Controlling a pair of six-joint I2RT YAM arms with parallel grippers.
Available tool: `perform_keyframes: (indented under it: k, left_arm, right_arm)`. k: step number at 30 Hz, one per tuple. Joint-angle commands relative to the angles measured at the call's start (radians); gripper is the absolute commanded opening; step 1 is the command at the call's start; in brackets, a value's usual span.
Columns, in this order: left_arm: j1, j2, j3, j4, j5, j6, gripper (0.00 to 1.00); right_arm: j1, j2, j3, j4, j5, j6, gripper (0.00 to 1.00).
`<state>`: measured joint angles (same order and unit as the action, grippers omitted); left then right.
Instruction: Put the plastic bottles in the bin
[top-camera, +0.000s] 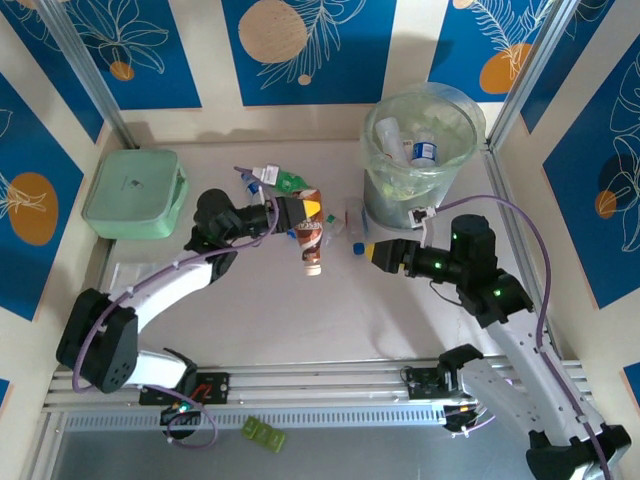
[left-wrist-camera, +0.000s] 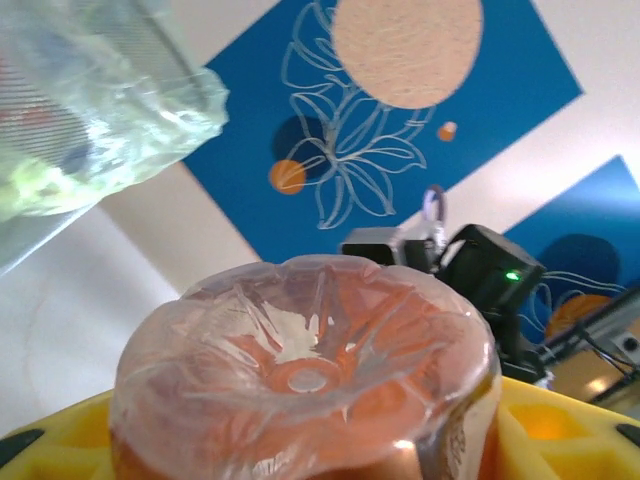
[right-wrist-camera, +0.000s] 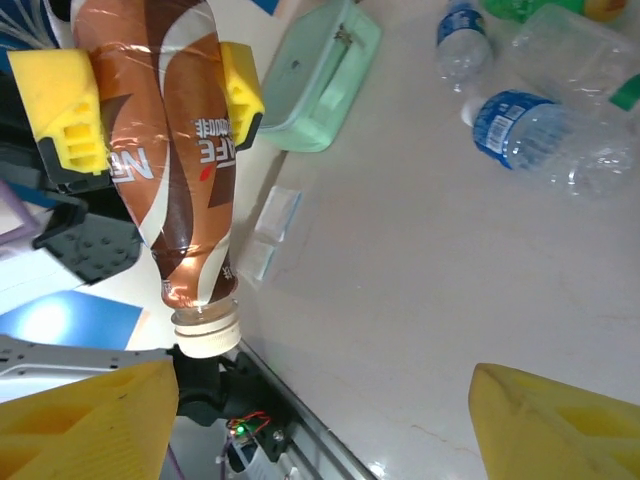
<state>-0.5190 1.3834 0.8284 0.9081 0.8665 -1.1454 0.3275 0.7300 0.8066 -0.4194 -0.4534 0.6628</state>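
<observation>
A crushed plastic bottle with a brown label and a white cap hangs above the table, cap toward the near edge. My left gripper is shut on its body, the yellow pads pressing both sides. The bottle's clear base sits close to the left wrist camera. My right gripper stands open just right of it, its yellow fingers wide apart with nothing between them. The bin, a translucent bucket with a greenish bag, stands at the back right with several bottles inside.
More bottles lie on the table: a green one behind the left gripper and clear blue-labelled ones by the bin's foot. A pale-green lidded box sits at the back left. A clear sachet lies flat on the table.
</observation>
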Motion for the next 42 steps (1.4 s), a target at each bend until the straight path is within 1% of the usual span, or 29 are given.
perform_keyframes:
  k: [1, 4, 6, 9, 12, 14, 20, 25, 28, 29, 31, 35, 36, 37, 39, 42]
  left_arm:
    - [-0.022, 0.038, 0.003, 0.286, 0.078, -0.134, 0.36]
    - [-0.037, 0.047, 0.007, 0.282, 0.075, -0.121, 0.36]
    - [-0.050, 0.035, 0.016, 0.198, 0.059, -0.063, 0.35]
    - [-0.093, 0.006, 0.039, 0.038, 0.011, 0.052, 0.33]
    - [-0.146, -0.004, 0.063, -0.045, -0.036, 0.122, 0.34]
    - [-0.166, 0.006, 0.064, -0.032, -0.060, 0.120, 0.34]
    - [-0.196, 0.085, 0.072, 0.110, -0.077, 0.013, 0.33]
    - [-0.210, 0.095, 0.072, 0.103, -0.090, 0.026, 0.33]
    - [-0.210, 0.087, 0.066, 0.090, -0.093, 0.035, 0.32]
    - [-0.211, 0.084, 0.065, 0.084, -0.093, 0.040, 0.32]
    - [-0.210, 0.074, 0.063, 0.065, -0.099, 0.054, 0.32]
    - [-0.215, 0.075, 0.069, 0.058, -0.095, 0.055, 0.32]
    - [-0.216, 0.075, 0.069, 0.055, -0.096, 0.055, 0.32]
    - [-0.219, 0.073, 0.070, 0.052, -0.096, 0.059, 0.32]
    - [-0.220, 0.071, 0.072, 0.041, -0.098, 0.068, 0.33]
    - [-0.222, 0.065, 0.072, 0.021, -0.102, 0.081, 0.37]
  right_arm:
    - [-0.021, 0.007, -0.028, 0.074, -0.138, 0.027, 0.77]
    - [-0.017, 0.028, -0.039, 0.137, -0.195, 0.052, 0.74]
    - [0.007, 0.051, -0.030, 0.150, -0.218, 0.043, 0.75]
    - [0.065, 0.079, -0.018, 0.170, -0.169, 0.037, 0.75]
    - [0.104, 0.112, -0.004, 0.195, -0.144, 0.031, 0.74]
    - [0.123, 0.133, 0.002, 0.225, -0.139, 0.036, 0.74]
    - [0.199, 0.180, 0.015, 0.329, -0.122, 0.048, 0.75]
    - [0.236, 0.224, 0.023, 0.408, -0.132, 0.072, 0.75]
    - [0.252, 0.232, 0.018, 0.425, -0.114, 0.077, 0.74]
    - [0.252, 0.233, 0.017, 0.428, -0.110, 0.078, 0.73]
    - [0.252, 0.237, 0.013, 0.432, -0.099, 0.081, 0.65]
    - [0.253, 0.238, 0.003, 0.441, -0.083, 0.093, 0.41]
    - [0.252, 0.238, 0.002, 0.439, -0.078, 0.093, 0.37]
    - [0.252, 0.238, 0.003, 0.438, -0.076, 0.095, 0.35]
    - [0.253, 0.235, 0.003, 0.436, -0.075, 0.097, 0.34]
    - [0.254, 0.231, 0.006, 0.435, -0.080, 0.098, 0.34]
